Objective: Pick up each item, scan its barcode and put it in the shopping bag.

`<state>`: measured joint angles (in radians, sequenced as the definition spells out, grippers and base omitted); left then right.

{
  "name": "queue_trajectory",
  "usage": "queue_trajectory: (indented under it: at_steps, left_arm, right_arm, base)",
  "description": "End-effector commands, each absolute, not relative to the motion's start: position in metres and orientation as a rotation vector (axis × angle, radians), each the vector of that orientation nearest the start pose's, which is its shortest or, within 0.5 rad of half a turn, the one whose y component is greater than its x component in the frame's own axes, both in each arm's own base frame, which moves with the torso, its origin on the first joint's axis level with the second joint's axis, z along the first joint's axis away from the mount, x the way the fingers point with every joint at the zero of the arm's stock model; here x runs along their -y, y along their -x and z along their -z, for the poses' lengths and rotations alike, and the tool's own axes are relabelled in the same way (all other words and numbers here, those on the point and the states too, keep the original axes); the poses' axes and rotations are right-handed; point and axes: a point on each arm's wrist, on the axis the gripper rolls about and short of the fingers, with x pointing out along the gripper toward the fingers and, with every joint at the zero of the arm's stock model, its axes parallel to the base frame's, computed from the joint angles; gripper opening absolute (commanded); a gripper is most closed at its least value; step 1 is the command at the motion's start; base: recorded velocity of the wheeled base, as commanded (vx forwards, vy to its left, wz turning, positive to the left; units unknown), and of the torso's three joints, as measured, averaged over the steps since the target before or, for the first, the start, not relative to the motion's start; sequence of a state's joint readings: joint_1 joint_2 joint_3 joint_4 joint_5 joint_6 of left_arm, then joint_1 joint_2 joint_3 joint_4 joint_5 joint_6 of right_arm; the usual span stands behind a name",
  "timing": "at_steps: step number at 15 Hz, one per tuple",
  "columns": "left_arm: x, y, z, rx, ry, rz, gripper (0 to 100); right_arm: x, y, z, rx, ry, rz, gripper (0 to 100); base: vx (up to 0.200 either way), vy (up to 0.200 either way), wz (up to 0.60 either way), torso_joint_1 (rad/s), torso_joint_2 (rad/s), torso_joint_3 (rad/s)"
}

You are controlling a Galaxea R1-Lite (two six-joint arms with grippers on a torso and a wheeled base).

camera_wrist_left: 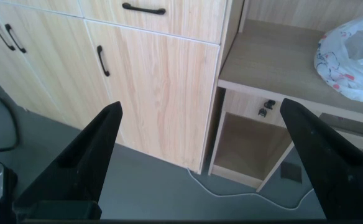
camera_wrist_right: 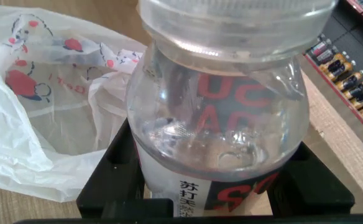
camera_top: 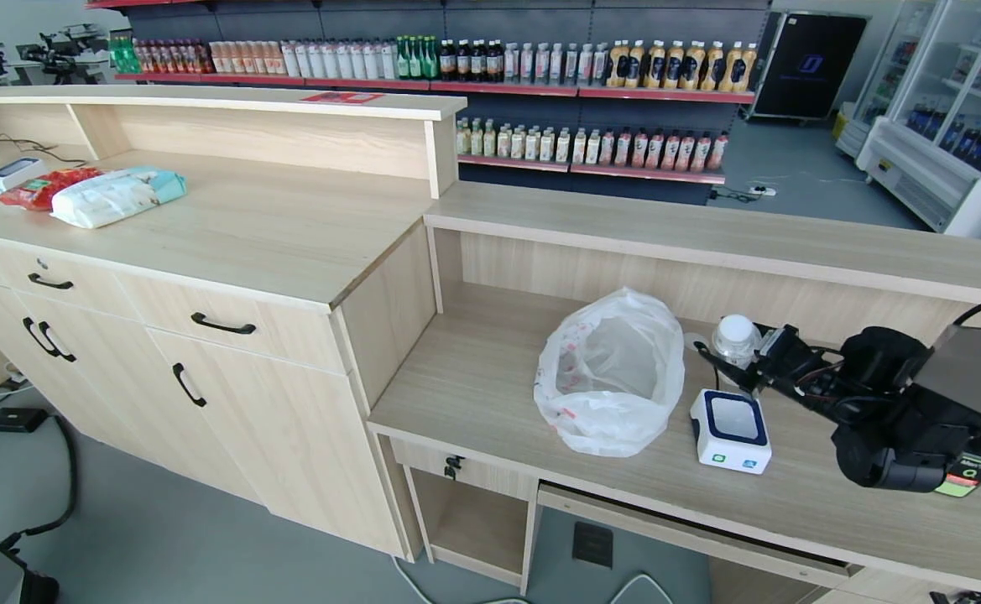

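Observation:
A clear bottle with a white cap and a red label sits between the fingers of my right gripper, which is shut on it, just behind the white barcode scanner on the low desk. In the right wrist view the bottle is close up, with the black fingers on both sides of it. The white shopping bag stands open to the left of the scanner. My left gripper hangs open over the floor in front of the cabinet doors, holding nothing.
On the higher counter at far left lie a wipes pack, a red packet and a small white device. A raised wooden ledge runs behind the desk. Cables lie on the floor. Drink shelves stand behind.

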<state>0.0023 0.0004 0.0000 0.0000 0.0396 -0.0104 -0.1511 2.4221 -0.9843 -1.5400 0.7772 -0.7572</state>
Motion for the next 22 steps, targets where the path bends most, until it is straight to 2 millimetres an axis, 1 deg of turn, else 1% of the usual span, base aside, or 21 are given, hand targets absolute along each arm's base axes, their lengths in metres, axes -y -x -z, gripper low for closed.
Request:
queue_trajectory:
  at_steps: [1,2,3,4,5,6,8,9,11,13,14,15,17,18,19,20,21,22]
  left_arm:
    - [-0.001,0.023,-0.075,0.0,0.011,-0.043,100]
    - [-0.001,0.023,-0.075,0.0,0.011,-0.043,100]
    - [-0.001,0.023,-0.075,0.0,0.011,-0.043,100]
    - [-0.001,0.023,-0.075,0.0,0.011,-0.043,100]
    - [-0.001,0.023,-0.075,0.0,0.011,-0.043,100]
    - [-0.001,0.023,-0.075,0.0,0.011,-0.043,100]
    - [-0.001,0.023,-0.075,0.0,0.011,-0.043,100]
    - [-0.001,0.023,-0.075,0.0,0.011,-0.043,100]
    - [-0.001,0.023,-0.075,0.0,0.011,-0.043,100]
    - [-0.001,0.023,-0.075,0.0,0.011,-0.043,100]
    - [-0.001,0.023,-0.075,0.0,0.011,-0.043,100]
    - [-0.001,0.023,-0.075,0.0,0.011,-0.043,100]
    - [-0.001,0.023,-0.075,0.0,0.011,-0.043,100]
    - [-0.001,0.023,-0.075,0.0,0.011,-0.043,100]
    - [-0.001,0.023,-0.075,0.0,0.011,-0.041,100]
    - [-0.001,0.023,-0.075,0.0,0.011,-0.043,100]
    - [-0.001,0.023,-0.075,0.0,0.011,-0.043,100]
    - [-0.001,0.023,-0.075,0.0,0.011,-0.043,100]
  right_arm:
    - [0.032,-0.352,-0.146,0.345,0.697,-0.57,0]
    - [0.035,-0.312,-0.169,0.276,0.632,-0.546,0]
    - [0.047,-0.278,-0.173,0.201,0.609,-0.474,0]
    - [0.053,-0.264,-0.174,0.175,0.604,-0.443,0]
    - [0.064,-0.251,-0.178,0.15,0.605,-0.394,0]
    - [0.073,-0.245,-0.183,0.145,0.616,-0.35,0]
    - [0.081,-0.242,-0.186,0.15,0.628,-0.311,0]
    - [0.082,-0.24,-0.189,0.151,0.624,-0.298,0]
    - [0.082,-0.241,-0.189,0.123,0.59,-0.214,0]
    - [0.069,-0.251,-0.193,0.105,0.458,-0.067,0]
    - [0.065,-0.258,-0.196,0.097,0.381,0.036,0]
    - [0.062,-0.266,-0.195,0.082,0.312,0.098,0]
    - [0.065,-0.28,-0.179,-0.019,0.207,0.095,0]
    - [0.065,-0.28,-0.179,-0.019,0.207,0.095,0]
    - [0.065,-0.302,-0.166,-0.045,0.092,0.079,0]
    - [0.063,-0.313,-0.159,-0.049,0.062,0.063,0]
    - [0.06,-0.332,-0.142,-0.05,0.055,0.04,0]
    - [0.058,-0.345,-0.132,-0.033,0.055,-0.003,0]
  base:
    - [0.0,0.0,0.0,0.0,0.0,0.0]
    - [0.0,0.0,0.0,0.0,0.0,0.0]
    - [0.0,0.0,0.0,0.0,0.0,0.0]
    - [0.0,0.0,0.0,0.0,0.0,0.0]
    - [0.0,0.0,0.0,0.0,0.0,0.0]
    - [0.0,0.0,0.0,0.0,0.0,0.0]
    - [0.0,0.0,0.0,0.0,0.0,0.0]
    - [0.0,0.0,0.0,0.0,0.0,0.0]
    - [0.0,0.0,0.6,-0.002,0.0,0.005]
    - [0.0,0.0,0.6,-0.002,0.0,0.005]
    - [0.0,0.0,0.6,0.002,0.01,0.007]
    - [0.0,0.0,0.6,0.012,0.01,0.002]
    - [0.0,0.0,0.0,0.0,0.0,0.0]
    - [0.0,0.0,0.0,0.0,0.0,0.0]
    - [0.0,0.0,0.0,0.0,0.0,0.0]
    - [0.0,0.0,0.0,0.0,0.0,0.0]
    - [0.0,0.0,0.0,0.0,0.0,0.0]
    - [0.0,0.0,0.0,0.0,0.0,0.0]
